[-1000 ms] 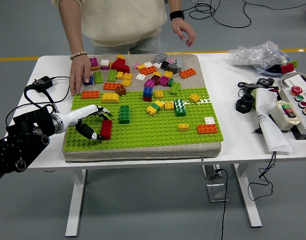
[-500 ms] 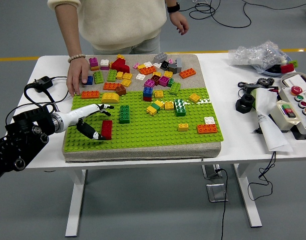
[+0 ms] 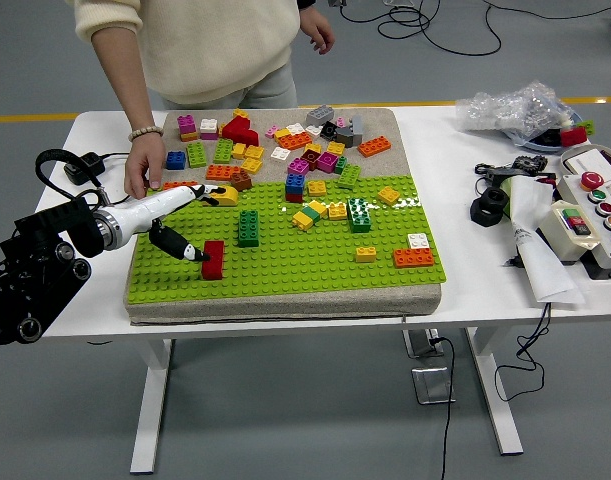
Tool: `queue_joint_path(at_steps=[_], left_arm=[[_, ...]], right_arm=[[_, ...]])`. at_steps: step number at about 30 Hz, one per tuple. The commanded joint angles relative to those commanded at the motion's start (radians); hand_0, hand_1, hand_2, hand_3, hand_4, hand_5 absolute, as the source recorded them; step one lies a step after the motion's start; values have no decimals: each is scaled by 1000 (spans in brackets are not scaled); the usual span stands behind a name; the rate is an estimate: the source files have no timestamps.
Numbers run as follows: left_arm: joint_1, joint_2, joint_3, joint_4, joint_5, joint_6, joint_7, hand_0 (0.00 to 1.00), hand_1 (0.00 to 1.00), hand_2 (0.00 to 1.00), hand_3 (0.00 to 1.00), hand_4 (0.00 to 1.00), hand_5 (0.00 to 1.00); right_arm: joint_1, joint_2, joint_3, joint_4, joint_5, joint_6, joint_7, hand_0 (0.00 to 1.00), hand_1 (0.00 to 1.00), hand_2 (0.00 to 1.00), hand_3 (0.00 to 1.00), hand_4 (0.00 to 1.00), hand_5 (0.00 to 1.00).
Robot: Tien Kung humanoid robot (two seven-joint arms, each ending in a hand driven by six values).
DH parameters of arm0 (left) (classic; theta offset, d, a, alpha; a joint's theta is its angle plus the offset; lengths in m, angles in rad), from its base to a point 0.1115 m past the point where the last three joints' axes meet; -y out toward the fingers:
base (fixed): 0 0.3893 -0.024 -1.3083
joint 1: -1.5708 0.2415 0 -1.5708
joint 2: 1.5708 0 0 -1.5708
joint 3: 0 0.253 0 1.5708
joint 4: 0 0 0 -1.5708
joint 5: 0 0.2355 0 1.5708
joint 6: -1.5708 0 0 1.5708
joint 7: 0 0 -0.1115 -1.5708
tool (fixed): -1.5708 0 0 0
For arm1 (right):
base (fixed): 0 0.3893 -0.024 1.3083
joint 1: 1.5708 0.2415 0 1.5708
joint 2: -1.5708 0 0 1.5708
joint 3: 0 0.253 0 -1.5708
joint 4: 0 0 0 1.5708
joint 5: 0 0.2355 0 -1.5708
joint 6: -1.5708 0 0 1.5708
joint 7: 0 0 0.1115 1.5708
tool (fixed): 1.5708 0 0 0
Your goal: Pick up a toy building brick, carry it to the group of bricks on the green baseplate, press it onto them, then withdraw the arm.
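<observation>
A red brick (image 3: 213, 258) stands on the green baseplate (image 3: 315, 268) near its left front corner. My left hand (image 3: 190, 222) is just left of it, open. The white fingers (image 3: 195, 196) are spread toward the back. The dark thumb tip reaches down to the brick's left side, and I cannot tell if it touches. A dark green brick (image 3: 248, 227) stands to the right of the red one. A group of mixed bricks (image 3: 330, 205) sits mid-plate. My right arm is out of view.
Many loose bricks (image 3: 275, 135) lie on the beige mat behind the plate. A person's hand (image 3: 142, 172) rests at the mat's left edge, close behind my hand. A cable and adapter (image 3: 80, 168) lie far left. A control box (image 3: 590, 215) and plastic bag (image 3: 510, 105) are at the right.
My left hand has let go of the red brick and pulled up and to the left, fingers spreading. The brick stays on the plate. The person has shifted left.
</observation>
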Motion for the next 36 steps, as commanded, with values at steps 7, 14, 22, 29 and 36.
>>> queue_joint_path(at_steps=[7,14,22,29,36], left_arm=[[72,57,-8,-147,137,3,51,998,998,888,677,998,577],[114,72,10,-218,212,-18,71,998,998,907,649,998,599],[122,65,21,-244,219,-20,77,998,998,915,642,998,617],[126,56,30,-234,218,-12,81,998,998,917,650,998,645],[126,42,41,-200,219,7,81,998,998,924,650,998,649]], right_arm=[[0,-2,1,0,2,-1,-1,778,706,750,767,998,776],[3,-2,0,0,3,-2,-1,778,706,751,767,998,776],[5,-4,-2,0,3,-2,-3,777,706,751,767,998,776],[5,-2,-3,0,2,-1,-3,778,706,750,767,998,777],[6,-3,-4,0,2,-1,-2,777,706,749,767,998,777]])
